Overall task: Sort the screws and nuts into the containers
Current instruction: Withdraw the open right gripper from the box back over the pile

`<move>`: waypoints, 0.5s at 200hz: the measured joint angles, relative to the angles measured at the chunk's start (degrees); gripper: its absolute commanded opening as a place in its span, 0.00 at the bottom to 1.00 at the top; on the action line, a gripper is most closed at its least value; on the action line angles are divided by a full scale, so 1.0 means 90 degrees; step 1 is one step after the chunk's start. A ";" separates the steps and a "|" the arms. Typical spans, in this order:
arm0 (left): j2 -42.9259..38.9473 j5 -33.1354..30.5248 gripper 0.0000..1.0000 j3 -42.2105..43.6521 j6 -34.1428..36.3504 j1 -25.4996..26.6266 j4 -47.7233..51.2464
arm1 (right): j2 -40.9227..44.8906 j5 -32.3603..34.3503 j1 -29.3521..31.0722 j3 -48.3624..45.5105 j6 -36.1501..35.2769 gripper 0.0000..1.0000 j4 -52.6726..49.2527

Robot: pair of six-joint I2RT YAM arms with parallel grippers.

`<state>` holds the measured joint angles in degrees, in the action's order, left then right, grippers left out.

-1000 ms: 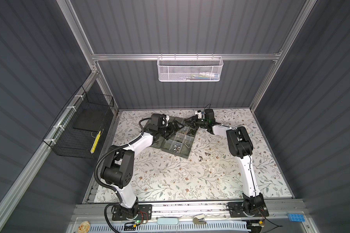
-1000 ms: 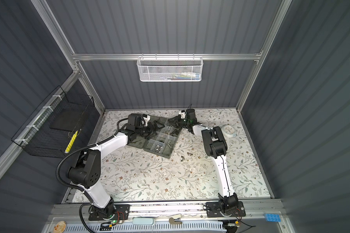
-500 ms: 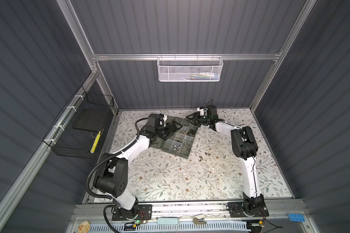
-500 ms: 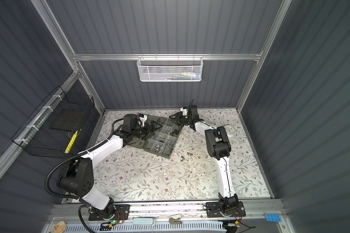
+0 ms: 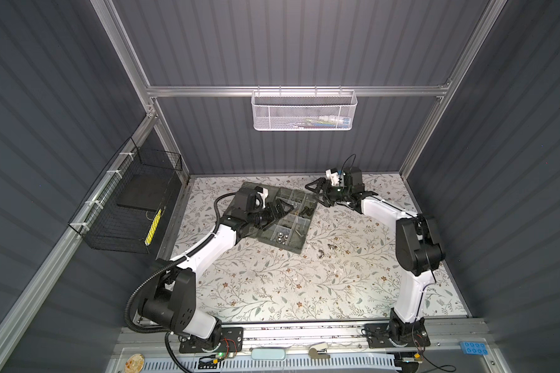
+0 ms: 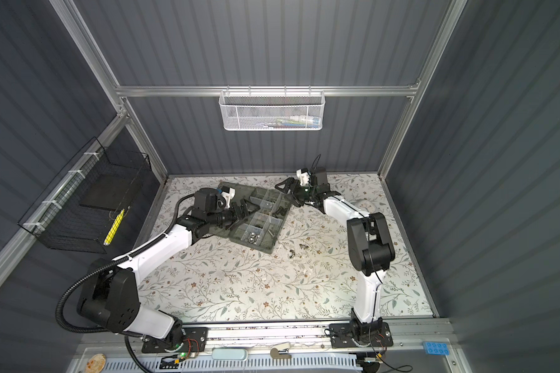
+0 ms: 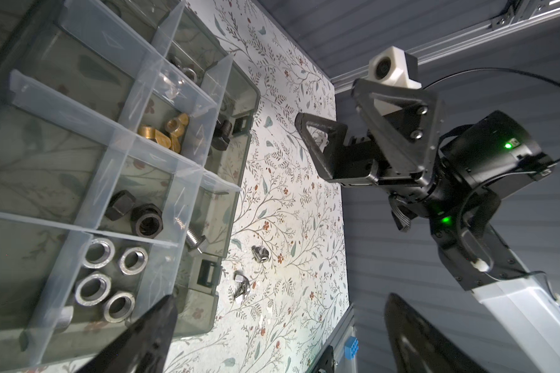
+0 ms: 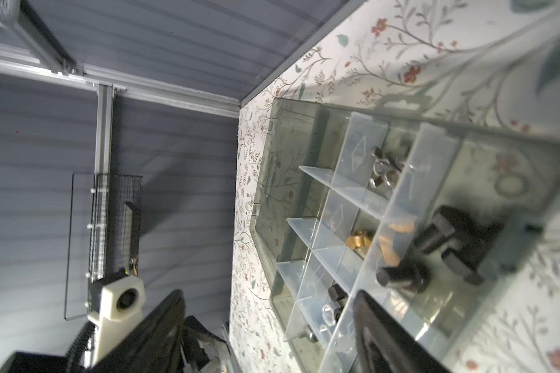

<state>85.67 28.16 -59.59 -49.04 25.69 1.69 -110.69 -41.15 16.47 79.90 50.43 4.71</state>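
Now, black screws (image 8: pixel 434 239) lie on their sides in the organiser box's (image 7: pixel 244 155) outer compartment, against the latch wall. In the left wrist view, one screw's long axis runs along that wall, head towards the silver nuts (image 7: pixel 93 287), shank pointing away. Others point differently. The right gripper (image 8: pixel 272 332) hovers just beside that compartment, jaws spread wide, holding nothing. The left gripper (image 7: pixel 278 339), equally wide and empty, hangs over the box. Likely risks: a finger clips a thin divider (image 7: pixel 78 113) or the rim, jolting the box and mixing sorted pieces, or the close arms collide.
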 measured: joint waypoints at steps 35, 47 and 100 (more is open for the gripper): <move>-0.0051 -0.0148 1.00 0.0187 -0.0010 0.0452 -0.0090 | 0.1032 0.0464 0.0002 -0.0930 -0.0680 0.99 -0.0607; -0.0068 -0.0189 1.00 0.0272 -0.0027 0.0590 -0.0168 | 0.1392 0.0699 0.0002 -0.1219 -0.0903 0.99 -0.0874; -0.0214 -0.0372 1.00 0.0797 -0.0243 0.0962 -0.0556 | 0.2616 0.1715 0.0044 -0.2365 -0.1581 0.99 -0.1824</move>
<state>83.74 24.82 -52.42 -51.22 34.35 -3.31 -87.15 -25.71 16.86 58.61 36.21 -11.70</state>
